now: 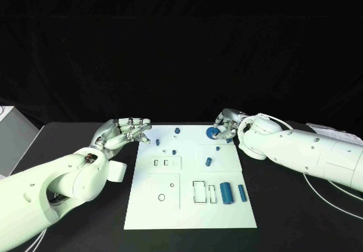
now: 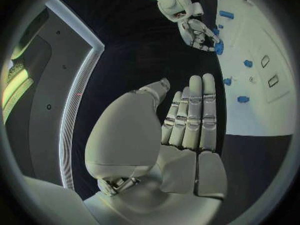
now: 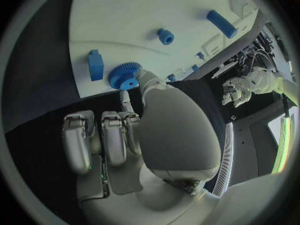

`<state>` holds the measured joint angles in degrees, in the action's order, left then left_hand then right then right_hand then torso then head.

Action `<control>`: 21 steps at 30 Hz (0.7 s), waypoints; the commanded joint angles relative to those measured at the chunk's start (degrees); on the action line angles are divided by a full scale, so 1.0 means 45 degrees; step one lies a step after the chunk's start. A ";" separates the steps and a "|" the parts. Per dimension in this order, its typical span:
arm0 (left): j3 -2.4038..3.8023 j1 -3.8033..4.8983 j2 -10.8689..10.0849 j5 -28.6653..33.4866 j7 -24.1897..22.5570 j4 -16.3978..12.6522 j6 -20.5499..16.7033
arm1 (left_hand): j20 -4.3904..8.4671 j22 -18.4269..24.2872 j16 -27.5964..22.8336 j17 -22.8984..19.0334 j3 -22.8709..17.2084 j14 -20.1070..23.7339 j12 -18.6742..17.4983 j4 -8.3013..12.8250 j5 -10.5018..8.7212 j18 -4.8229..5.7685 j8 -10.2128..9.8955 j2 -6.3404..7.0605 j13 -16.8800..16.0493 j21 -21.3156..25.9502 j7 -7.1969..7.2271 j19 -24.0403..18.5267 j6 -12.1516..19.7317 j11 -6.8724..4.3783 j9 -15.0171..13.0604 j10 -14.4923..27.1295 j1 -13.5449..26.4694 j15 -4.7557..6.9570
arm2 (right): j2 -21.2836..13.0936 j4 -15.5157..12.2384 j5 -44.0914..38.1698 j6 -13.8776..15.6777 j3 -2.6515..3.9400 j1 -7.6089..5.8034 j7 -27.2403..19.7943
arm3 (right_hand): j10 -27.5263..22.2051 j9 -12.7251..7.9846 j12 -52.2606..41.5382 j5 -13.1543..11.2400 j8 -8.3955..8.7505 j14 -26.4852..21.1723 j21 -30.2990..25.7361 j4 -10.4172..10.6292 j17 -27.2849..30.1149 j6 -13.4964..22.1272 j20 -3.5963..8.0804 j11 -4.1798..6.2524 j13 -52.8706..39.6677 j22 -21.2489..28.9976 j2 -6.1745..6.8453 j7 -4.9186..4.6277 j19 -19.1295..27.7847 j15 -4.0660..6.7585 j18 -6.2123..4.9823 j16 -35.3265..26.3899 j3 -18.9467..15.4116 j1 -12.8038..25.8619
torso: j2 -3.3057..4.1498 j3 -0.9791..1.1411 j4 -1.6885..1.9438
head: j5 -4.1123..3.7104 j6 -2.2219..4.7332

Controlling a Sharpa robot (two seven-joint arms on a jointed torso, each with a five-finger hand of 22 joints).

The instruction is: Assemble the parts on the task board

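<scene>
The white task board (image 1: 189, 210) lies in the middle of the black table. My right hand (image 1: 229, 125) is at the board's far edge and pinches a blue gear (image 1: 214, 132) between thumb and a finger; the right wrist view shows this gear (image 3: 125, 76) at the board's rim, next to a blue block (image 3: 95, 65). I cannot tell whether the gear rests on the board. My left hand (image 1: 127, 131) hovers by the board's far left corner. Its fingers (image 2: 190, 115) are straight and hold nothing.
Two blue cylinders (image 1: 227, 192) (image 1: 242, 192) lie at the board's near right beside a rectangular slot (image 1: 199, 191). Several small blue pegs (image 1: 173, 151) dot the far half. A white box (image 1: 11, 131) stands at the table's far left. White cables (image 1: 325, 194) run at the right.
</scene>
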<state>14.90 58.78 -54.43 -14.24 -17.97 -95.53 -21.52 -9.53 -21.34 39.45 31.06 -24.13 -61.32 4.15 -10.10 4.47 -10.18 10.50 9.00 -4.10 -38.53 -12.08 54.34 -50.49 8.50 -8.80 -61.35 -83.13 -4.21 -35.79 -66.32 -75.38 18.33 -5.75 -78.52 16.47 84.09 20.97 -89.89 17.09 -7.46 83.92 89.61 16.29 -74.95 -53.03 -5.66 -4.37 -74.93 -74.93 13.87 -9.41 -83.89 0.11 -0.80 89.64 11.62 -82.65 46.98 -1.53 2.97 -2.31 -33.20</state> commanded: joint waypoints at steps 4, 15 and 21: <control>0.0011 0.0003 0.0013 -0.0081 -0.0086 -0.0022 0.0205 | -0.0029 -0.0013 0.0072 0.0017 -0.0081 0.0067 -0.0058 -0.0024 -0.0001 -0.0032 0.0076 0.0004 0.0009 -0.0044 0.0014 -0.0092 -0.0083 -0.0008 -0.0021 -0.0051 0.0101 -0.0017 | 0.0063 0.0131 -0.0135 -0.0357 -0.0019 0.0038 0.0099 | 0.1313 0.0015 -0.0025 0.0098 -0.0096 0.1350 0.0086 0.0007 -0.3344 -0.0099 -0.0107 -0.0070 -0.3350 -0.3349 -0.0199 -0.0002 -0.1357 -0.0115 0.0177 0.0079 -0.0033 -0.0026 | 0.0003 0.0004 -0.0011 | 0.0014 -0.0013; 0.0011 0.0003 0.0012 -0.0090 -0.0062 -0.0015 0.0213 | -0.0029 -0.0013 0.0072 0.0017 -0.0081 0.0067 -0.0058 -0.0024 -0.0001 -0.0032 0.0076 0.0004 0.0009 -0.0044 0.0014 -0.0092 -0.0083 -0.0008 -0.0021 -0.0051 0.0101 -0.0017 | 0.0132 0.0208 -0.0154 -0.0259 -0.0026 0.0040 0.0081 | 0.1313 0.0045 -0.0025 0.0350 -0.0207 0.1350 0.0086 -0.0010 -0.3344 -0.0264 -0.0104 -0.0037 -0.3350 -0.3349 -0.0390 0.0036 -0.1357 -0.0094 0.0177 0.0079 0.0183 0.0004 | 0.0009 0.0007 -0.0008 | 0.0017 -0.0015; 0.0011 0.0003 0.0029 -0.0098 -0.0044 0.0001 0.0225 | -0.0029 -0.0013 0.0072 0.0017 -0.0081 0.0067 -0.0058 -0.0024 -0.0001 -0.0032 0.0076 0.0004 0.0009 -0.0044 0.0014 -0.0092 -0.0083 -0.0008 -0.0021 -0.0051 0.0101 -0.0017 | 0.0209 0.0239 -0.0499 -0.0259 -0.0041 0.0040 0.0122 | 0.1313 0.0025 -0.0025 0.0263 -0.0171 0.1350 0.0086 -0.0056 -0.3344 -0.0188 -0.0104 -0.0047 -0.3350 -0.3349 -0.0260 0.0022 -0.1357 -0.0097 0.0177 0.0079 0.0199 -0.0035 | 0.0018 0.0010 -0.0010 | -0.0001 -0.0007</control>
<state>14.91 58.78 -54.43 -14.37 -17.90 -95.46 -21.50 -9.53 -21.34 39.45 31.05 -24.13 -61.32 4.15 -10.11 4.47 -10.19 10.50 9.06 -4.10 -38.52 -12.08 54.35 -50.48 8.50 -8.84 -61.34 -83.07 -4.21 -34.97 -65.25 -75.88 18.01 -5.87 -78.41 16.70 84.09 21.14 -89.88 18.32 -8.19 83.93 89.61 16.14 -74.94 -53.96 -5.87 -4.37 -74.91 -74.91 12.74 -9.30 -84.10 0.11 -0.81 89.64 12.31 -82.57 47.02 -1.49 2.94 -2.26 -33.23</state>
